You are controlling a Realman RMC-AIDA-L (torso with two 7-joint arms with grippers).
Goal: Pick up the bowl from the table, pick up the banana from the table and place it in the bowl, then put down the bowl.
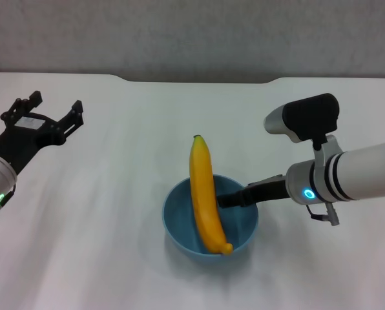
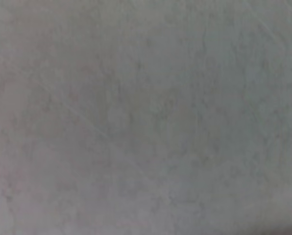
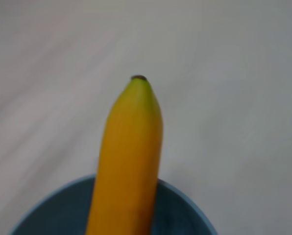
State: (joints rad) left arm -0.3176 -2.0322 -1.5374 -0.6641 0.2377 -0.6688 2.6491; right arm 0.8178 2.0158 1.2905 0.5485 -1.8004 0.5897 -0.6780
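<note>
Banana (image 1: 204, 197) — a single smooth yellow-orange curved fruit — lies across the round, deep, glossy light blue bowl (image 1: 179, 223), which sits on the near middle of the plain white desk (image 1: 102, 258). Its near end rests on the bowl's near rim, while the far end, with the small dark-greenish stem tip, juts out over the far rim and points away toward the back of the desk. In the right wrist view the banana (image 3: 129, 161) rises out of the bowl (image 3: 53, 213) with its tip clear of the rim and the pale desk (image 3: 234, 98) behind it.

Right gripper (image 1: 228, 199) reaches in from the robot's right, its dark fingers over the bowl's right rim and just beside the banana's middle; whether the fingers are pinched on the rim or merely near it cannot be told.

Farther off, well apart from the bowl, the left gripper (image 1: 55, 110) hovers over the left part of the desk with its black fingers spread apart, holding nothing. The left wrist view shows only the grey wall (image 2: 146, 117).

At the far edge of the desk a shallow notch (image 1: 199, 81) cuts into the tabletop, with a grey wall (image 1: 192, 32) behind.
</note>
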